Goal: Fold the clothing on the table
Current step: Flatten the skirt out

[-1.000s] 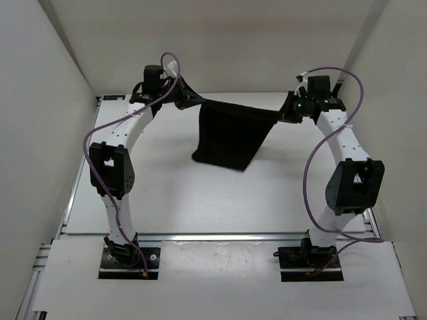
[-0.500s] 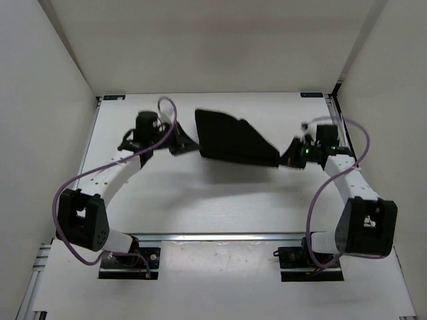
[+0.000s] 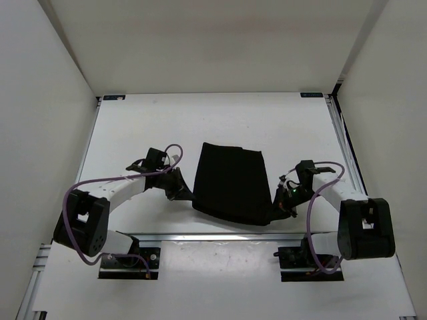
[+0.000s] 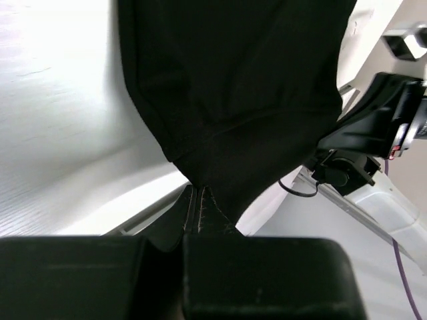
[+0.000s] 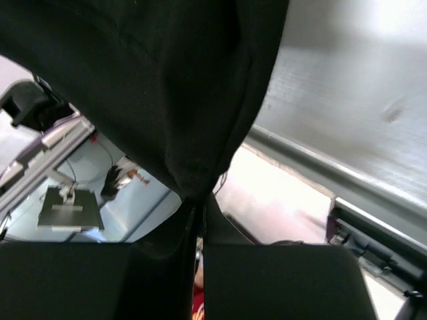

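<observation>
The clothing [image 3: 232, 183], a plain black garment, spreads over the near middle of the white table [image 3: 133, 127]. Its near edge reaches almost to the rail. My left gripper [image 3: 183, 193] is shut on its near left corner. In the left wrist view a stitched hem of the clothing [image 4: 233, 87] runs down between the closed fingers of the left gripper [image 4: 193, 210]. My right gripper [image 3: 277, 208] is shut on the near right corner. The right wrist view shows the clothing [image 5: 147, 87] narrowing into the closed right gripper [image 5: 198, 210]. Both grippers sit low, close to the table's front edge.
An aluminium rail [image 3: 220, 235] runs along the table's near edge, just in front of the clothing. The arm bases [image 3: 130, 261] stand on the near side of it. White walls close in the left, right and far sides. The right arm [image 4: 373, 133] shows in the left wrist view.
Both arms have swung back from the far side to the near edge and come down low. They carried the clothing with them, and it went from hanging between them to spread out.
</observation>
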Controlling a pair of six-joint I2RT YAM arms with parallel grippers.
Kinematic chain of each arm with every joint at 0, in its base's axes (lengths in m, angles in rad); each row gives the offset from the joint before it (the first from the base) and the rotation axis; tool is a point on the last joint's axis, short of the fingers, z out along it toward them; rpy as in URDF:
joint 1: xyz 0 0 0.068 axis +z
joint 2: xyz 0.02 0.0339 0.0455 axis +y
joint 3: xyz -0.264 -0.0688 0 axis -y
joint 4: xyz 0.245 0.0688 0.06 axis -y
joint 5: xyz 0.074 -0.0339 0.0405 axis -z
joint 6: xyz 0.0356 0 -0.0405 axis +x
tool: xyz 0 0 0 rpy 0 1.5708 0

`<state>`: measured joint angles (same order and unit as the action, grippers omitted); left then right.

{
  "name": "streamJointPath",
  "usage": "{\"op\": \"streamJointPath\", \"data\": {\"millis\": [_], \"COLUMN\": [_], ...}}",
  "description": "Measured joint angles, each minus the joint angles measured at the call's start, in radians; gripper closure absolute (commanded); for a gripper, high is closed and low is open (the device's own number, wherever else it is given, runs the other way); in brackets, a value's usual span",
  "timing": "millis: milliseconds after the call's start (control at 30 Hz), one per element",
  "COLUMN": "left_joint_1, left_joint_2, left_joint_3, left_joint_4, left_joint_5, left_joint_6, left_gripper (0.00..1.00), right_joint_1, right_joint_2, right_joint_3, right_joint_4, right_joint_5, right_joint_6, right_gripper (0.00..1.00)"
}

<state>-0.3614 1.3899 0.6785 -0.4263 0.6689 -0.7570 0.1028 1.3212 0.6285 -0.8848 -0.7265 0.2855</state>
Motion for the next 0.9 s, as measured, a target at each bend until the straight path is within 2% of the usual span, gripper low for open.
{"op": "streamJointPath", "data": {"millis": [233,333,400,500,600,667,767,833,900], "left_joint_1": [-0.002,0.014,0.029,0.043,0.06,0.083,0.131,0.161,0.187], "left_joint_2": [-0.002,0.061,0.169,0.35,0.47,0.467,0.424,0.349,0.243], "left_joint_3": [0.004,0.066,0.204,0.509,0.809,0.927,1.035,0.998,0.877], "left_joint_4": [0.001,-0.024,-0.056,-0.063,0.039,0.125,0.24,0.325,0.426], "left_joint_5": [0.001,0.003,-0.003,-0.007,-0.004,0.005,0.043,0.083,0.13], "left_joint_6": [-0.002,-0.002,0.0,0.01,-0.016,-0.048,-0.072,-0.097,-0.144], "left_gripper": [1.0,1.0,1.0,1.0,1.0,1.0,1.0,1.0,1.0], "right_joint_1": [0.014,0.003,-0.008,-0.028,-0.035,-0.035,-0.019,0.005,0.031], "right_joint_2": [0.028,0.114,0.216,0.389,0.486,0.473,0.361,0.219,0.071], "right_joint_3": [-0.01,0.087,0.245,0.583,0.909,1.045,1.088,1.001,0.885], "right_joint_4": [-0.011,-0.027,-0.04,-0.021,0.057,0.129,0.253,0.354,0.4], "right_joint_5": [-0.026,-0.016,0.016,0.105,0.231,0.301,0.38,0.406,0.393], "right_joint_6": [0.003,0.007,0.01,0.021,0.03,0.029,0.021,0.021,0.024], "right_gripper": [1.0,1.0,1.0,1.0,1.0,1.0,1.0,1.0,1.0]}}
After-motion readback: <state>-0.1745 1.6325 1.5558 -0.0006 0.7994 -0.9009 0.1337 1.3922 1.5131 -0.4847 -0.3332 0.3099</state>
